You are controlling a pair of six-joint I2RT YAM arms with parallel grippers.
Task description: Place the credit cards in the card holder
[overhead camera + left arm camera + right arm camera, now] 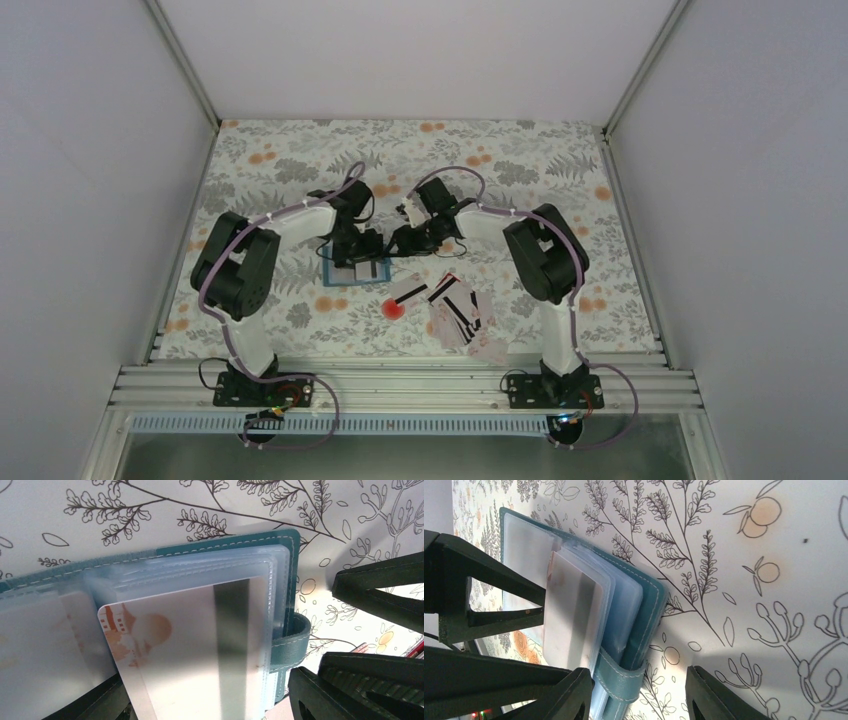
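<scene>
Card holder (pixel 356 271) lies open on the surface (pixel 300 160), one striped card (pixel 200 655) partly inside a clear sleeve. Left claw (pixel 357 248) and right claw (pixel 636 686) stand open, gripping nothing. Loose credit cards (pixel 462 318) lie nearby.

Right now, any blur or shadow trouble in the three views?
Top external: even light, card holder small, partly hidden. Left wrist: card in its sleeve looks soft, too close. Right wrist: tablecloth print sharp, shadow band beside the holder.
</scene>
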